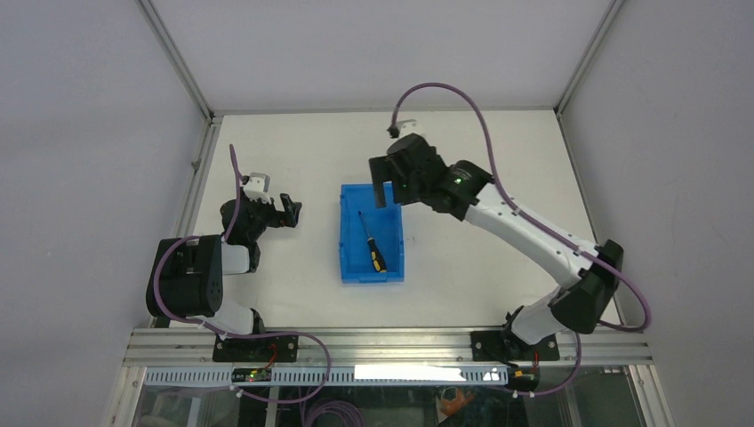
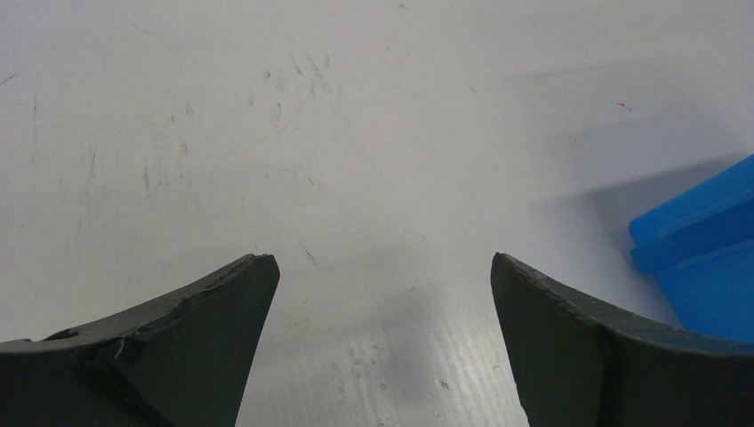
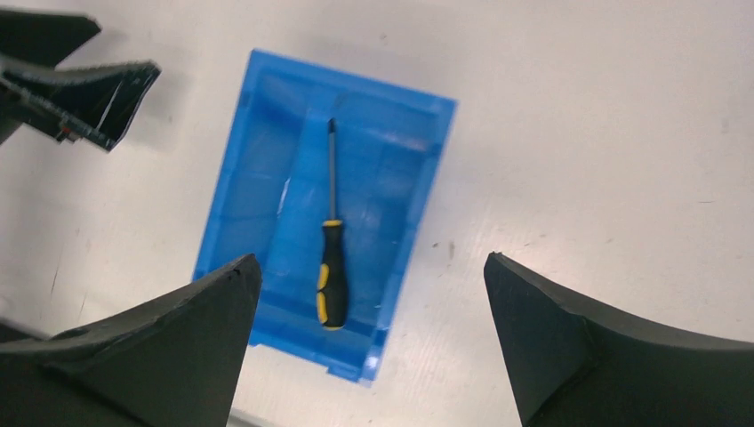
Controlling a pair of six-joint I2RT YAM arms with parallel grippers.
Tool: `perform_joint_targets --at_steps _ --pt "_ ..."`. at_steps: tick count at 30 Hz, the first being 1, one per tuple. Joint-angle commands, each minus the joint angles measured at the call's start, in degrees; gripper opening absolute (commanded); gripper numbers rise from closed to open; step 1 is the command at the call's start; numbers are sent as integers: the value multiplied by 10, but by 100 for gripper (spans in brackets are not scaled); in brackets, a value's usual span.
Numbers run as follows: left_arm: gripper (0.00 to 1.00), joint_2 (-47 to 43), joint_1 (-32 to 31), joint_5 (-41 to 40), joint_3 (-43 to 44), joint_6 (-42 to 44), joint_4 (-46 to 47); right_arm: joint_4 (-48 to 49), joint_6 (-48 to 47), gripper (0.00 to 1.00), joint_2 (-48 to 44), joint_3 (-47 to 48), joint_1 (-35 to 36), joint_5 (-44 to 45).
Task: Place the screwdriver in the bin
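Note:
The yellow-and-black screwdriver [image 1: 371,243] lies flat inside the blue bin [image 1: 350,263], handle toward the near end, shaft pointing to the far end. In the right wrist view the screwdriver [image 3: 332,267] rests on the floor of the bin [image 3: 258,205], well below my fingers. My right gripper [image 1: 384,185] hangs open above the bin's far right corner with nothing between its fingers [image 3: 187,329]. My left gripper [image 1: 289,210] stands open and empty over bare table, left of the bin; a corner of the bin [image 2: 702,258] shows at the right of its view.
The white table [image 1: 498,258] is bounded by metal frame rails [image 1: 200,160] at the left, back and right. The left arm's fingers [image 3: 84,93] show at the upper left of the right wrist view.

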Motion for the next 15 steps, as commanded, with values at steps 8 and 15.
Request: perform_joint_targets --at_steps 8,15 --pt "99 -3 -4 3 8 2 34 144 -21 99 -239 -317 -290 -92" --pt "99 -3 -5 3 8 2 34 204 20 99 -325 -468 -340 -103"
